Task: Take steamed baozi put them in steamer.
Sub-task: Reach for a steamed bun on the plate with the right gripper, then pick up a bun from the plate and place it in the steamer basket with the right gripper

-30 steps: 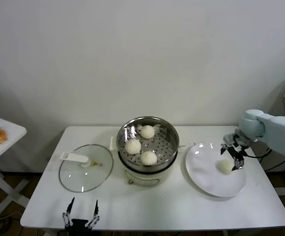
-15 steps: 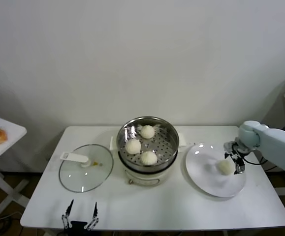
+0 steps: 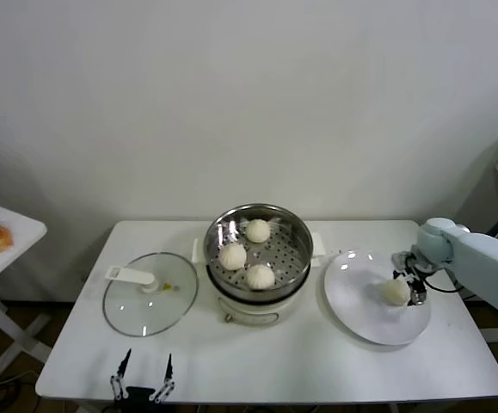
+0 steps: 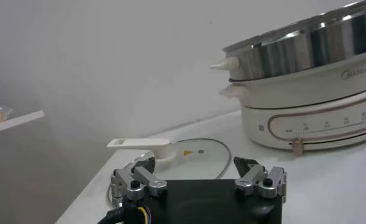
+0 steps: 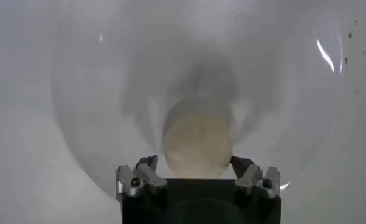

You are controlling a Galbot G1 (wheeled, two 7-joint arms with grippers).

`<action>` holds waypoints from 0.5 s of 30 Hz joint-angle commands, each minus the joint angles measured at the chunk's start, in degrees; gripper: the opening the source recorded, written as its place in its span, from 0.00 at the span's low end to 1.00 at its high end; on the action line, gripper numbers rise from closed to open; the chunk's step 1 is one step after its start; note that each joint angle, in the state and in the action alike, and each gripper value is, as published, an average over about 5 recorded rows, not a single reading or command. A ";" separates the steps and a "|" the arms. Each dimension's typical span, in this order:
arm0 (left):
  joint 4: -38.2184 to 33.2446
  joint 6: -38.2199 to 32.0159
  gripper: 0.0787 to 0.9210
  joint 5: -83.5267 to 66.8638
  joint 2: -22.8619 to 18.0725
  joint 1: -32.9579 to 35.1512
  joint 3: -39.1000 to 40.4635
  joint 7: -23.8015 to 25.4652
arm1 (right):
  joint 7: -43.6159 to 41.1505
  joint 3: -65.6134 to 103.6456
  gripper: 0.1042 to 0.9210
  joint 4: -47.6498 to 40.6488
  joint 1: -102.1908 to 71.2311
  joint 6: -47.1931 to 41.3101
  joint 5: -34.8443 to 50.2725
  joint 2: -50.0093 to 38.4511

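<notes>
Three baozi [image 3: 247,255] sit in the steamer [image 3: 257,225] at the middle of the counter [image 3: 317,353], apart from each other on its perforated floor; a fourth baozi [image 3: 395,292] lies on the plate [image 3: 360,310] to the right. Right claw [image 3: 406,282] is down on the plate, its fingers [image 5: 141,176] spread on either side of that baozi. Left claw [image 3: 142,379] hangs spread at the counter's near edge, by the glass lid [image 3: 150,294]

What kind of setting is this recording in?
Likely a staged lab kitchen set-up: a white folding table against a bare wall, holding an electric steamer, its glass lid and a plate.
</notes>
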 commanded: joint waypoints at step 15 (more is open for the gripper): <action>-0.79 -0.24 0.88 0.30 -1.37 0.45 0.46 -0.07 | -0.23 -7.91 0.74 8.85 10.72 -2.87 12.07 -3.42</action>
